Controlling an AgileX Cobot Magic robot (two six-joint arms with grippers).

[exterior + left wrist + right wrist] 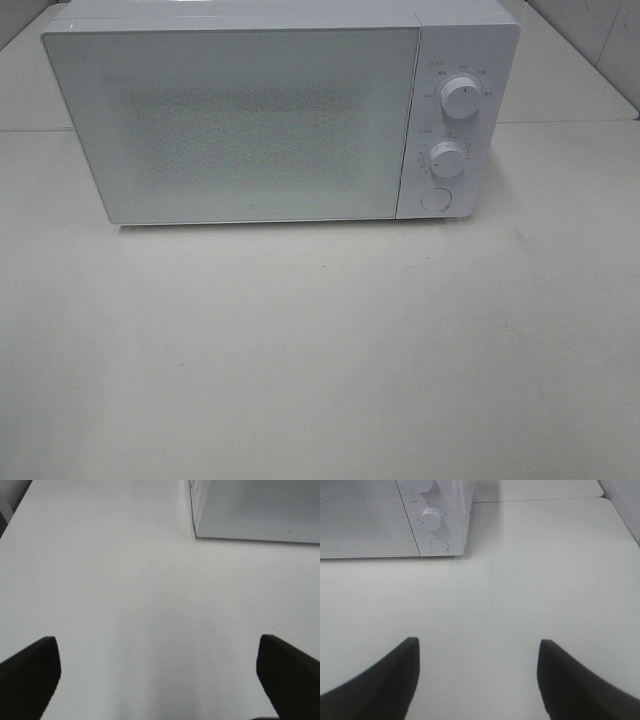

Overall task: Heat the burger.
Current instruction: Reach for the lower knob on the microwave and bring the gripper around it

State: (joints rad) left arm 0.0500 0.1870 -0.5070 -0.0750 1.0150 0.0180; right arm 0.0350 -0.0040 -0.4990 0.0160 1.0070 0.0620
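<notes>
A white microwave [260, 120] stands at the back of the table with its door closed. Its panel carries two knobs [460, 95] and a round button [436, 199]. The burger is out of view in every frame. My left gripper [157, 672] hangs open over bare table, a corner of the microwave [250, 510] ahead of it. My right gripper [477, 672] is open too, with nothing between its fingers; the microwave's lower knob [431, 517] and button [439, 544] lie ahead. Neither gripper shows in the exterior high view.
The white table [320, 350] stretches in front of the microwave. A seam between table sections [570, 122] runs behind it. A tiled wall [600, 40] rises at the back right.
</notes>
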